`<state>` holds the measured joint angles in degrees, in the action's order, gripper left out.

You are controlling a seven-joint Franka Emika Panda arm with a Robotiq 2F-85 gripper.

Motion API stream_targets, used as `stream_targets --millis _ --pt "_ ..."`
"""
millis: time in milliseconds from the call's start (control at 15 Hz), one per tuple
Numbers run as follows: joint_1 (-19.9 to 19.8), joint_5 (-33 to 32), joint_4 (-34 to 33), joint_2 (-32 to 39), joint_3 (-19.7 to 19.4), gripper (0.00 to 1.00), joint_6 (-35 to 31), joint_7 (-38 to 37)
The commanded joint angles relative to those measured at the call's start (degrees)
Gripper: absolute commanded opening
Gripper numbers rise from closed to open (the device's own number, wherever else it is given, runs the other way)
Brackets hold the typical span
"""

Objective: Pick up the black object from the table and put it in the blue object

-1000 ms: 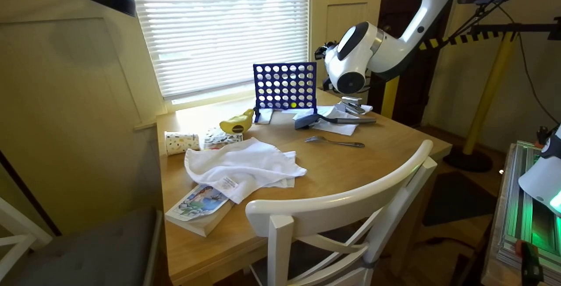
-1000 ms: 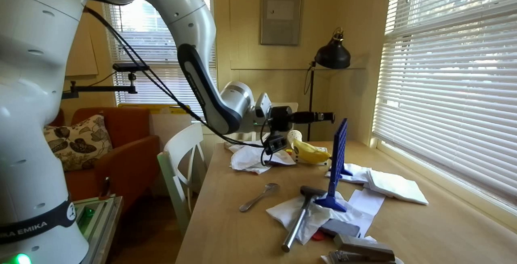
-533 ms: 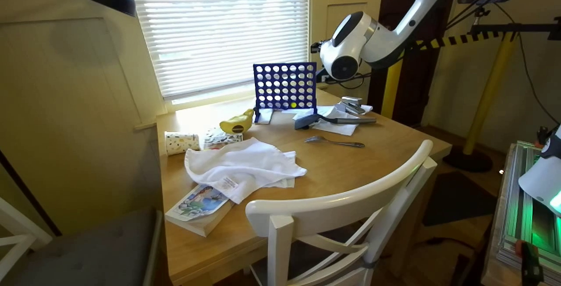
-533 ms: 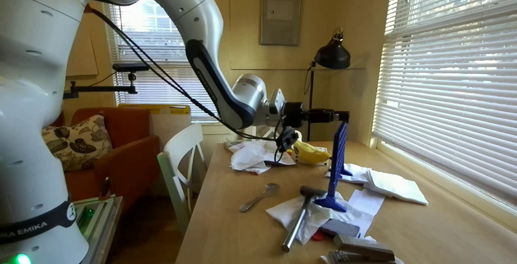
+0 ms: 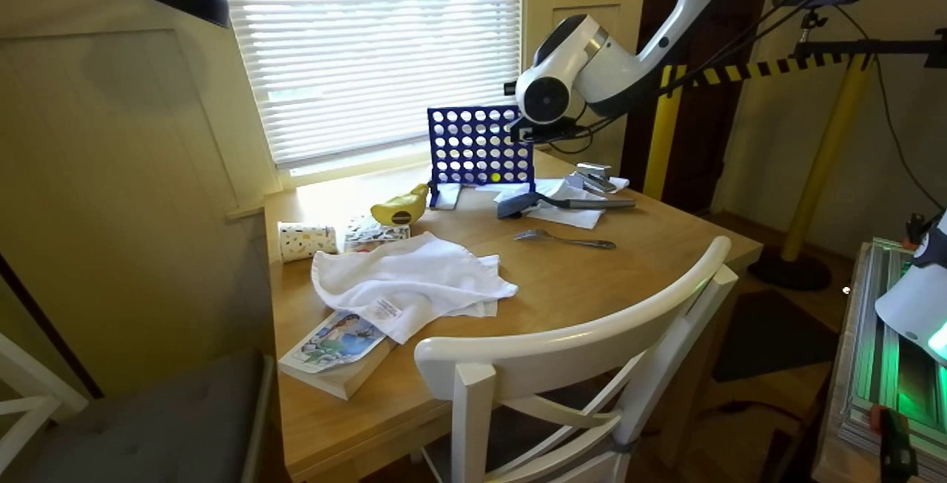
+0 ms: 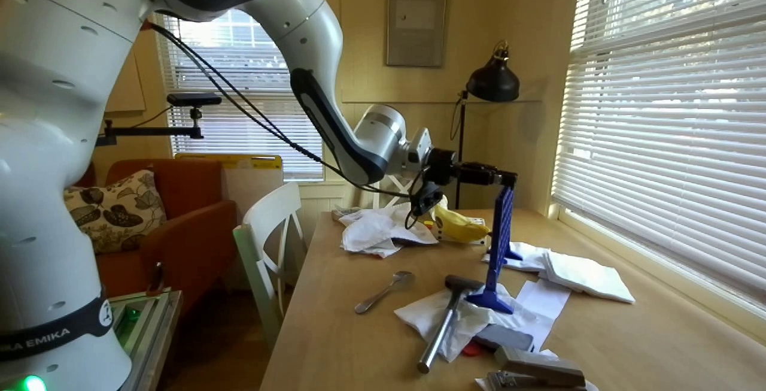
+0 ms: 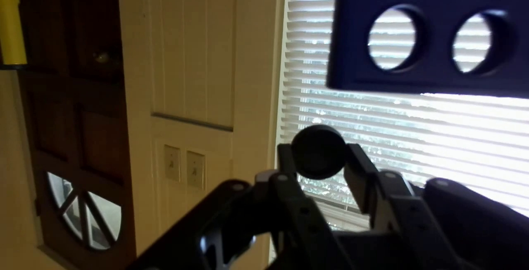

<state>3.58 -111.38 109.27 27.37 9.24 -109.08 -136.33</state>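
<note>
Bench [image 5: 577, 283]: pale wood, by window [image 5: 385, 46] with white blinds.

Arm [image 6: 323, 38]: reaching over the bench toward the blue frame [image 5: 473, 147]. In an exterior view, base section tall, elbow bent high, forearm slanting down, last joints straightened so the end effector [image 7: 320, 154] points about level, tips at roughly the height of the frame's top edge. Whether tips or load touch the frame, cannot tell. In an exterior view the wrist joint [image 5: 545, 100] sits over the frame's upper right corner, hiding part of it.

White chair [image 5: 577, 357]: in front of the bench, back toward camera.

White cloth [image 5: 414, 268]: rumpled, overlapping one end of book [image 5: 336, 357].

Blue frame: upright on feet, grid of round holes, one foot on white paper or cloth [image 5: 577, 219].

End effector: narrowed onto the black object [image 7: 317, 154], pinched between two fingertips [image 7: 286, 158].

Book: picture cover up, near bench edge.

Dark-headed utensil [image 5: 588, 204]: grey handle, lying partly on the white paper or cloth.

Banana-shaped thing [image 5: 399, 209]: yellow, on top of a patterned box [image 5: 379, 232].

Fork [image 5: 592, 243]: flat on bench, near utensil, apart from it.

Black object: off the bench, in the grip, round face showing in wrist view; strip of blinds visible between it and frame edge there.

Yellow disc [image 5: 496, 177]: in frame's bottom row.
</note>
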Motion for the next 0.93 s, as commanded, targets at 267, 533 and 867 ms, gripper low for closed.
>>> stream_targets --millis 267,533,867 --pt "1.7 1.3 -1.9 1.6 -0.5 0.10 0.3 2.0" --pt "2.3 2.4 -2.3 2.4 -0.2 0.10 1.4 1.7" --pt "3.5 2.9 -2.0 2.3 0.1 0.10 3.2 1.9"
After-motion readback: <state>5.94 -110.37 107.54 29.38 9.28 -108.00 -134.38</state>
